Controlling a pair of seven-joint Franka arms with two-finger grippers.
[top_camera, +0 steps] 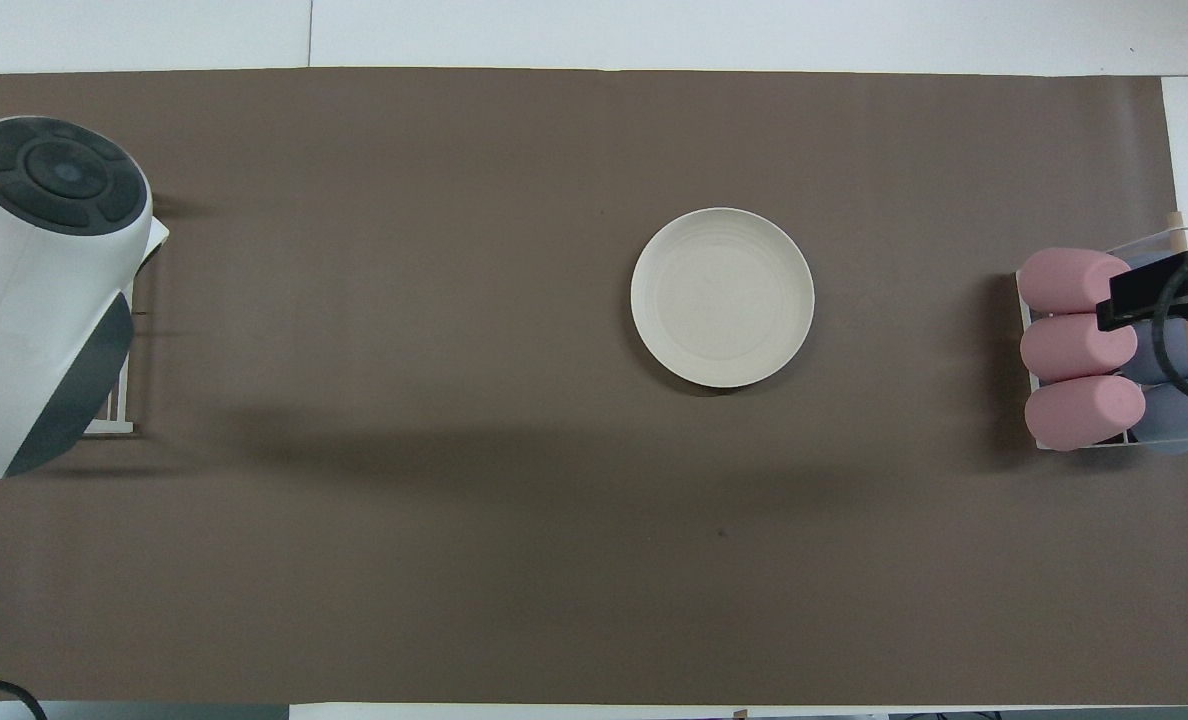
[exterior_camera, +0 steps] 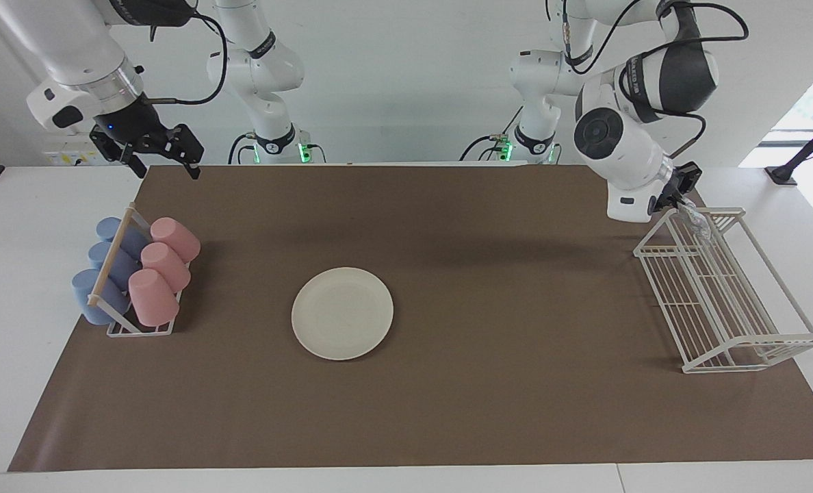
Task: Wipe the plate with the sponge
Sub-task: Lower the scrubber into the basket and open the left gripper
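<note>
The left gripper (exterior_camera: 687, 198) is up over the wire rack (exterior_camera: 721, 287) at the left arm's end of the bench (exterior_camera: 406, 483), above the rack's end nearest the robots; its jaws are clenched on the sponge (exterior_camera: 695, 220), which hangs as a small crumpled pad against the rack's top rail. Whether sponge and rail touch cannot be told. In the overhead view the left arm's housing hides both gripper and sponge. The plate (exterior_camera: 342, 313) lies flat and bare on the brown mat (exterior_camera: 447, 411) near the bench's middle, well apart from the sponge, so no wiping contact exists; judged from this, the sponge is being carried at the rack rather than worked on the plate. The right gripper (exterior_camera: 159, 152) hangs with jaws released and nothing in them over the mat's corner at the right arm's end, waiting. Below it a cup rack (exterior_camera: 122, 270) holds pink cups (exterior_camera: 163, 267) and blue cups (exterior_camera: 98, 277). Nothing lies on the mat between rack and plate; only the rack's rails crowd the sponge.
</note>
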